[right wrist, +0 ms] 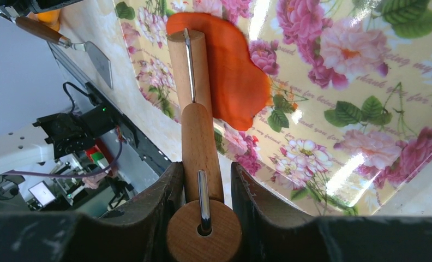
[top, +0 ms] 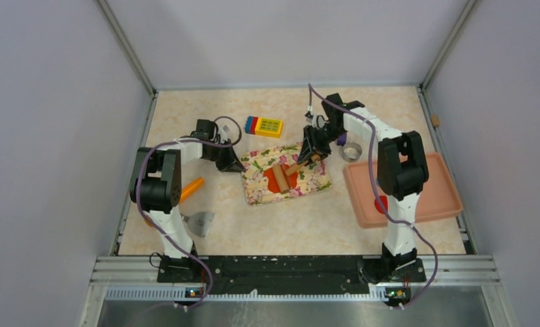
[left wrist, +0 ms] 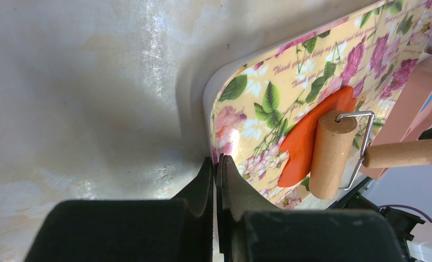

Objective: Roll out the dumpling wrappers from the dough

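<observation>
Floral tray (left wrist: pixel 241 128): faint cursive script printed in slanted lines among the roses.
- Left wrist view, upper centre of the frame: seems to read "Thank you for being my…"; the rest is blurred.
- Right wrist view, upper right edge: the fragment "being my f…".

Yellow block (top: pixel 270 127), top view, upper centre: dark marks, too small to read.

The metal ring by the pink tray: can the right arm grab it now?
Probably not yet. The metal ring lies uncovered nearby, but the right gripper has its jaws shut on the rolling pin, which it must set down first.
</observation>
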Controlling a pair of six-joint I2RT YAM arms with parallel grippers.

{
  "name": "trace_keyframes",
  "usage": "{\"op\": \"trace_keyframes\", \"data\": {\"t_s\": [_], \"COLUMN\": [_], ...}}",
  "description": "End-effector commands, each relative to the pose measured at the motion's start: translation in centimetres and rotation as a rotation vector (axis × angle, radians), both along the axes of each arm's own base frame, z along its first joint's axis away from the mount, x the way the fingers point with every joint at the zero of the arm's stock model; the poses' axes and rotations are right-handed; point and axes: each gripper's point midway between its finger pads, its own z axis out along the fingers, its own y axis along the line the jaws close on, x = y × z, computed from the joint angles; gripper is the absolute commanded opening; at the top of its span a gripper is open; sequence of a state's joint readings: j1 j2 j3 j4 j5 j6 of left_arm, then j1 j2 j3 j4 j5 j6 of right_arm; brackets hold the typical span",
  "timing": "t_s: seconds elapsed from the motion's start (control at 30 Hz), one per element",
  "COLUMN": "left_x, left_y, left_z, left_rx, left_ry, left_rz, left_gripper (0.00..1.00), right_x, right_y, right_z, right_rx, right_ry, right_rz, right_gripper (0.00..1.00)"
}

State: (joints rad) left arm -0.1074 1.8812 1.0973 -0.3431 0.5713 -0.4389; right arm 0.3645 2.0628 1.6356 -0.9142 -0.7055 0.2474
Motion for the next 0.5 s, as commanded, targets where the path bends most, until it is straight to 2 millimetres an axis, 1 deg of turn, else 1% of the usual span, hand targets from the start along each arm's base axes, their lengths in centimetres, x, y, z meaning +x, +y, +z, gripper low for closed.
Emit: {"op": "trace_keyframes", "data": {"t_s": [0.0,0.1,0.27,0.37,0.47], "left_x": [0.4,0.5,0.5,0.6,0.6], "left_y": [0.2,0.2,0.1,0.1,0.1], "left_z": [-0.6,-0.7,-0.7,-0.7,-0.6], "left_rx": [0.029,0.022,0.018,0.015,0.012], "left_ry": [-0.018,-0.017,-0.016,-0.016,-0.017], "left_rz": [-0.015,-0.011,-0.009,-0.007,-0.004], "left_gripper": [0.0,0.0,0.0,0.0,0.0], "right_x": [-0.1,0.2,0.6,0.5,0.6], "right_y": [-2.8,-2.2,0.2,1.8,3.4], "right_z": [-6.5,-7.6,-8.6,-8.7,-8.0], "right_rx": [-0.272,-0.291,-0.287,-0.272,-0.233], "right_ry": [0.01,-0.012,-0.058,-0.078,-0.102], "right_rz": [-0.002,0.028,0.089,0.12,0.148], "right_gripper": [0.0,0.0,0.0,0.0,0.0]}}
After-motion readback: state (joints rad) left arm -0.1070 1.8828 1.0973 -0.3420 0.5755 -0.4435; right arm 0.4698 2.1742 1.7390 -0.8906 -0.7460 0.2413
